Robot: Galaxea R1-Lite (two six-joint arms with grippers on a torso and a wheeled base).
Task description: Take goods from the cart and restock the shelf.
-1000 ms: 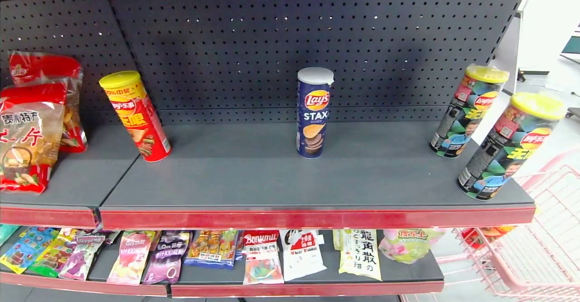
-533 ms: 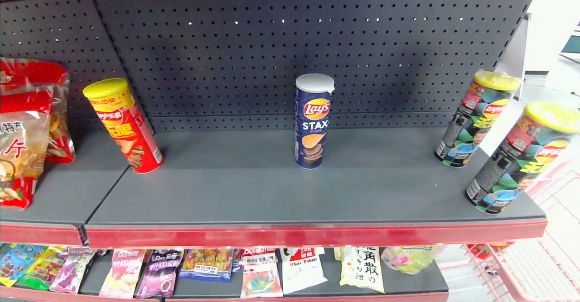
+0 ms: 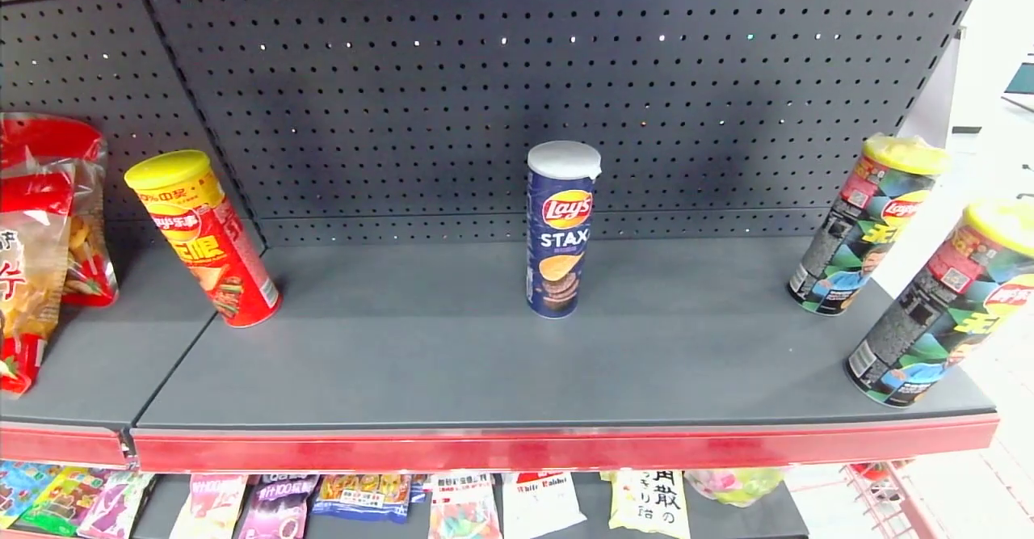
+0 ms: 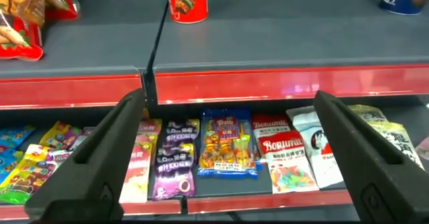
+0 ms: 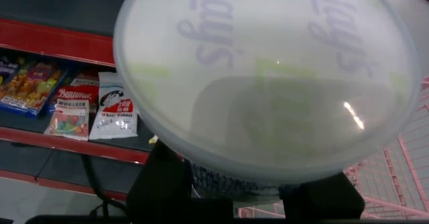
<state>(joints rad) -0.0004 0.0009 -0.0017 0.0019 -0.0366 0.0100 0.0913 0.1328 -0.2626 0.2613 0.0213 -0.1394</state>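
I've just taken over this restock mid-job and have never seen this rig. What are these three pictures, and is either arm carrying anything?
This is a two-armed robot on wheels facing a shop shelf. The large picture comes from a camera on its head; the two small ones come from cameras on its wrists.

In the head view, the upper shelf carries snack bags on the left, a red can, a blue can in the middle, and two green-and-black cans at the right end.

The left wrist view looks out between the open fingers of the left end effector, which is empty, toward candy packets on the lower shelf.

In the right wrist view, the pale disc is the lid of a chip can, apparently gripped by the right end effector. The pink cart shows beside it.
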